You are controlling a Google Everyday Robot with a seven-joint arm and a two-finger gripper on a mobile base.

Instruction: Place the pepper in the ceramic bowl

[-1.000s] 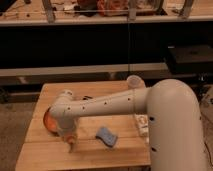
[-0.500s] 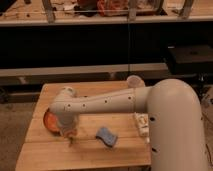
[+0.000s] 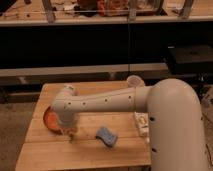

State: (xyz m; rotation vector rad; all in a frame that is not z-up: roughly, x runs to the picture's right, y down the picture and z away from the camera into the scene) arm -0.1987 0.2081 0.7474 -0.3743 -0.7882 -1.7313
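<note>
Wooden tabletop (image 3: 120, 150) below me; my fingers (image 3: 68, 131) hang at the ceramic bowl (image 3: 50, 120) edge, the pepper (image 3: 71, 133) seemingly between them, blue cloth (image 3: 106, 136) off to one side.

A single camera is looking down from behind the arm's shoulder, facing the wooden table (image 3: 120, 85). The gripper (image 3: 70, 132) is sitting far-left, beside the ceramic bowl (image 3: 48, 119).

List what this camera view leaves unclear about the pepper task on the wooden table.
- ceramic bowl: mostly covered by the arm's wrist; its inside is only partly seen.
- pepper: too small and blurred to tell if it is gripped.
- end effector: at the bowl's right edge, largely hidden under the wrist.
</note>
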